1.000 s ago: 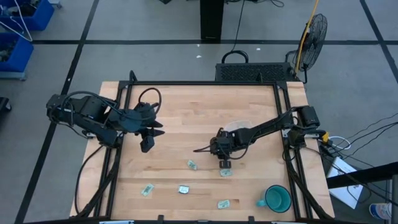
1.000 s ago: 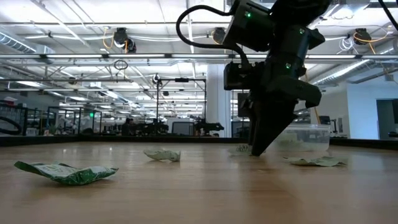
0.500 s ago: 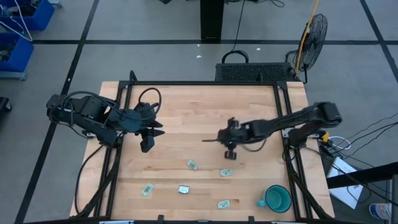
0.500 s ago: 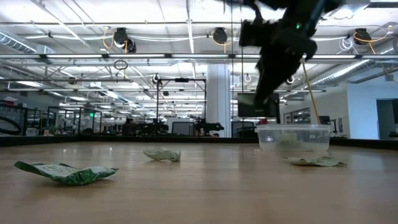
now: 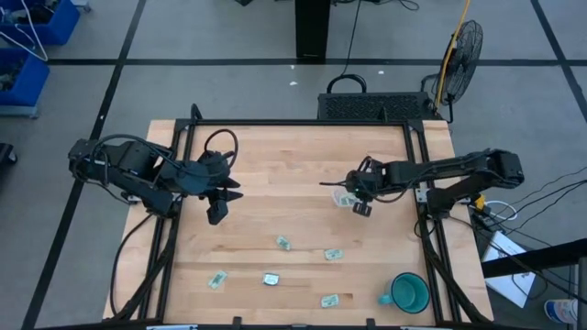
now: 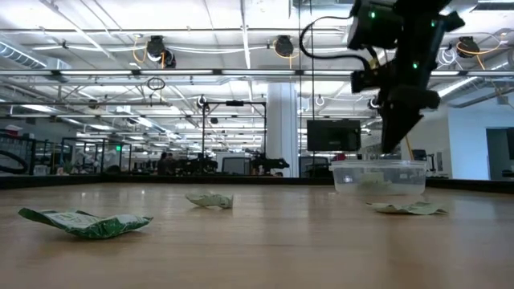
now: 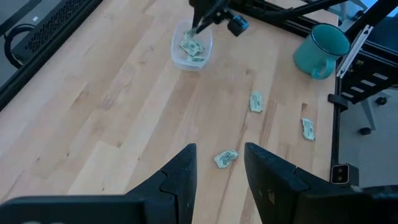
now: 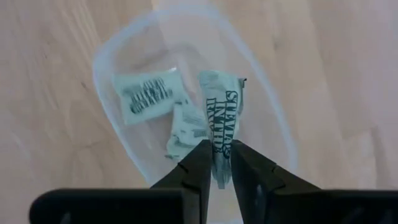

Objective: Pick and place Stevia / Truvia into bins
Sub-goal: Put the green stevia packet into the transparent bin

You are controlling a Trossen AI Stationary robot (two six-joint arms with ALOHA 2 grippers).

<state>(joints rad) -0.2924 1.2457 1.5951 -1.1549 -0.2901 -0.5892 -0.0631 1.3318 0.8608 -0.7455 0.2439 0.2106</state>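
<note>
My right gripper (image 8: pixel 218 167) is shut on a pale green and white Stevia sachet (image 8: pixel 221 118) right over the clear plastic tub (image 8: pixel 109 56). The tub also shows in the high view (image 5: pixel 343 195) and in the low view (image 6: pixel 377 178). Two sachets (image 8: pixel 149 94) lie flat on the tub's floor. Several more sachets lie flat on the table, among them one (image 5: pixel 283 242) and another (image 5: pixel 333 254). My left gripper (image 5: pixel 216 209) is open and empty over the table's left part, away from the sachets. My right gripper pinches one end of the sachet (image 8: pixel 219 152) between its two fingers. The fingers come from above and point down. The sachet reaches on past the fingertips, lengthwise, over the tub's opening, clear of the table.
A teal mug (image 5: pixel 406 291) stands at the near right corner. Loose sachets (image 5: pixel 217 280), (image 5: pixel 271 279), (image 5: pixel 329 300) lie along the near part of the table. Black frame rails (image 5: pixel 424 183) run along both sides. Bare wood lies between the two arms.
My right gripper has risen from the table beside the sachet at the middle right and gone toward the far right, ending above the tub with a sachet between its fingers. The sachet on the table there has stayed where it was.
</note>
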